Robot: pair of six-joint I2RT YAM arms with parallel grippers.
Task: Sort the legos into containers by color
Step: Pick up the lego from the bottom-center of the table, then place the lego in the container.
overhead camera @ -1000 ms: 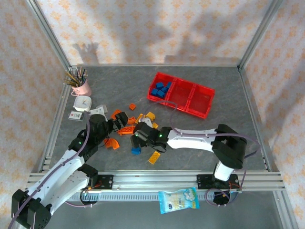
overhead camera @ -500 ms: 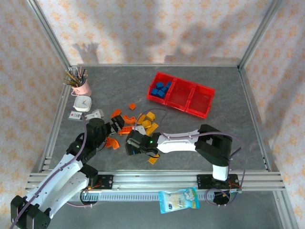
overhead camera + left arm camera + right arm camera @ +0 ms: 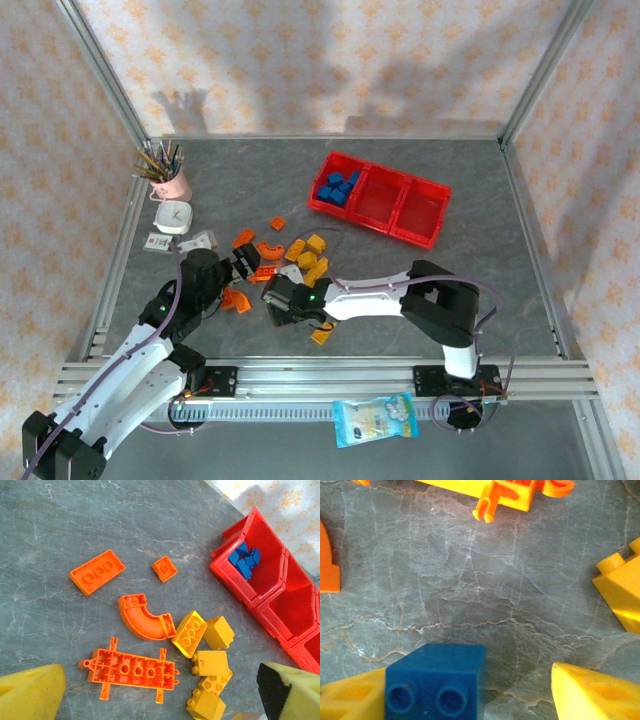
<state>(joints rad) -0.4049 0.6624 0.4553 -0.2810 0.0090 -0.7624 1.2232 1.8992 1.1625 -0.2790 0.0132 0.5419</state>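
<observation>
The right gripper (image 3: 470, 694) sits low on the surface with its jaws parted around a blue brick (image 3: 435, 682). One finger (image 3: 350, 700) touches the brick's side, while the other (image 3: 592, 692) stands apart from it, so nothing is gripped yet. The brick sits off-centre, so the grip would do best to close squarely on its flat sides and not on a corner, which could twist or skid it. It should then lift straight up before heading for the end bin (image 3: 338, 190) of the red tray (image 3: 420, 215), where the other blue bricks lie. A yellow brick (image 3: 620, 600) and a long orange piece (image 3: 495, 490) lie near. The yellow cluster (image 3: 312, 255) lies on the way to the tray, so carry high. The left gripper (image 3: 160, 695) hovers over the orange pile with jaws wide and empty, close enough to crowd a sideways swing.
</observation>
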